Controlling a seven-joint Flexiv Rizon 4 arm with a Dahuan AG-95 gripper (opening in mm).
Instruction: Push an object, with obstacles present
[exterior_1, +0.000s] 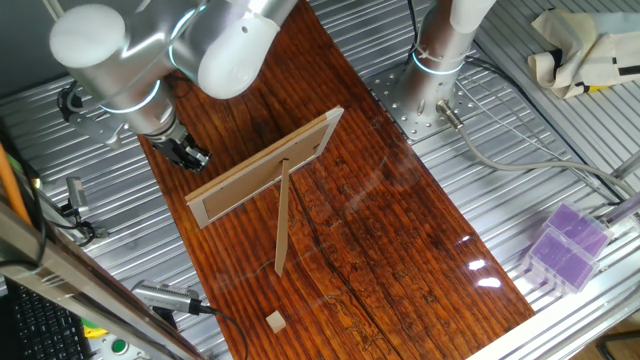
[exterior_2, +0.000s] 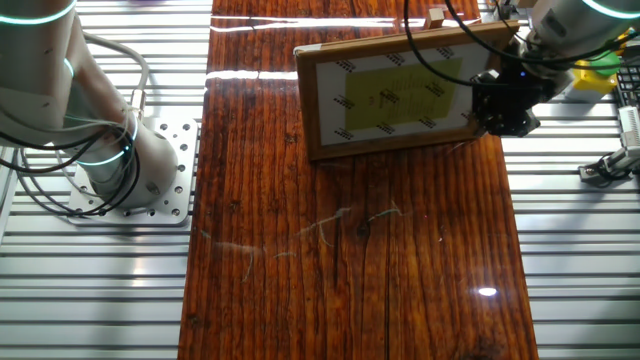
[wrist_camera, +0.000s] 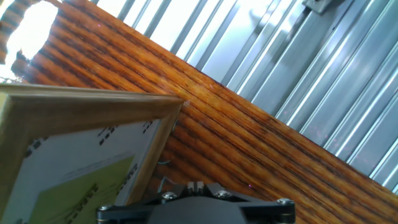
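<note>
One fixed view shows a tiny tan cube (exterior_1: 275, 321), square-edged; the claw is closed.

The picture frame (exterior_1: 265, 168) stands on edge across the board (exterior_1: 400, 250); the thin strip (exterior_1: 282, 220) leans against it, dividing the near side.

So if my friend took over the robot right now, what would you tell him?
Gripper: hangs near the left end of the picture frame, at the board's edge. Its fingers are closed; I cannot tell whether it touches the frame.
Things: the picture frame stands on edge across the board; the thin strip runs from it toward the tiny cube, which sits far from the gripper.
Done: no sign of a push.
Left: reach the cube past the obstacles and push it.
</note>
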